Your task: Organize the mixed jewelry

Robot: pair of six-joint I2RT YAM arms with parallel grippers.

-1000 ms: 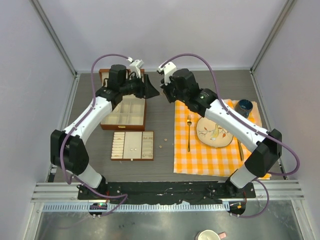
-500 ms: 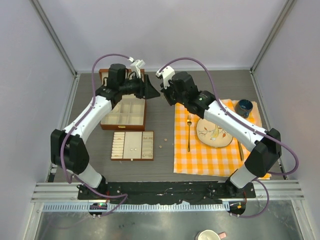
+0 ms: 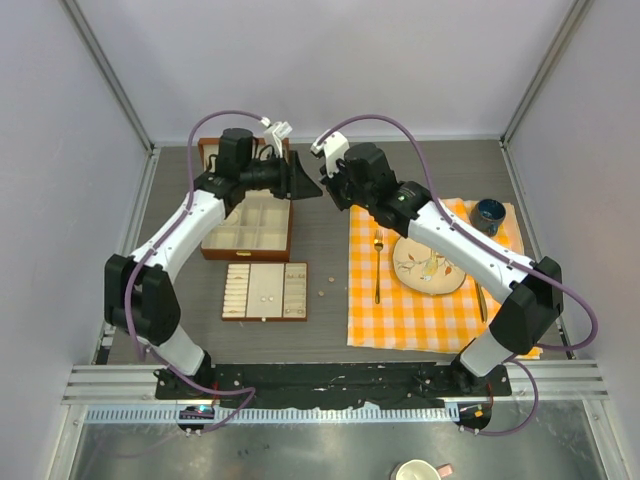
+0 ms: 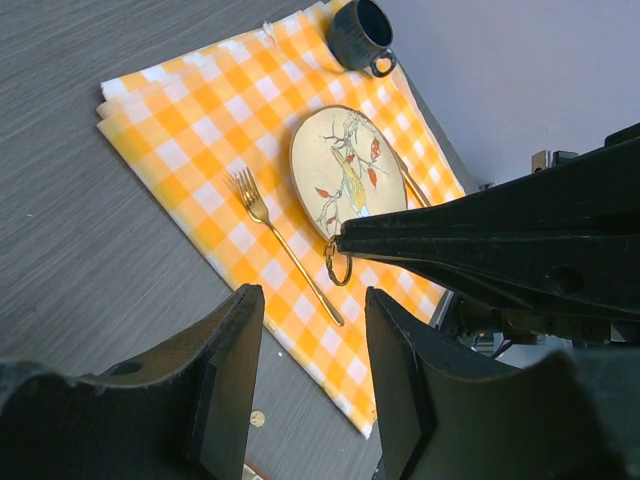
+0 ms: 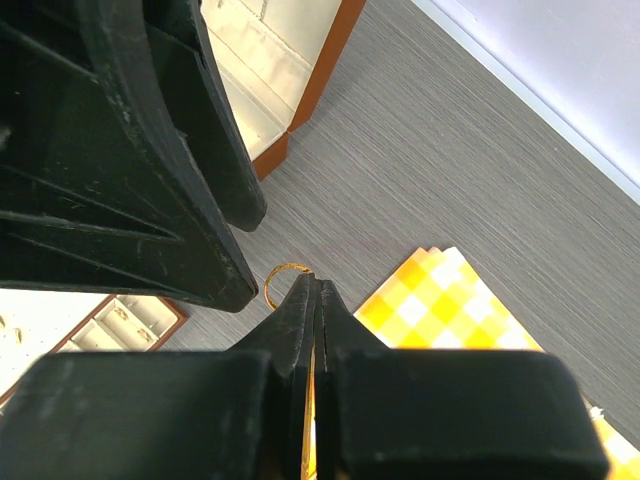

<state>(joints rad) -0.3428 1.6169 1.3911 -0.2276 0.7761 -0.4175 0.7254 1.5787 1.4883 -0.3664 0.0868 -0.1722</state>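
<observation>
Got the right tool [image 5: 314, 285] pinched fully shut on a thin gold hoop [image 5: 283, 266], dangling off its tip in mid-air over the table [image 3: 320, 235], just off the corner of the orange check cloth [image 5: 420, 300]. Seeing the left tool [image 4: 312, 295] about half open, gripping nothing, one finger right beside the hoop. Spotting tiny studs [image 3: 321, 293] loose on the table by the flat tray [image 3: 265, 265].

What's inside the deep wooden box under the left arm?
The wooden box shows empty-looking cream compartments; the left arm covers its far part, so contents there stay unseen.
</observation>
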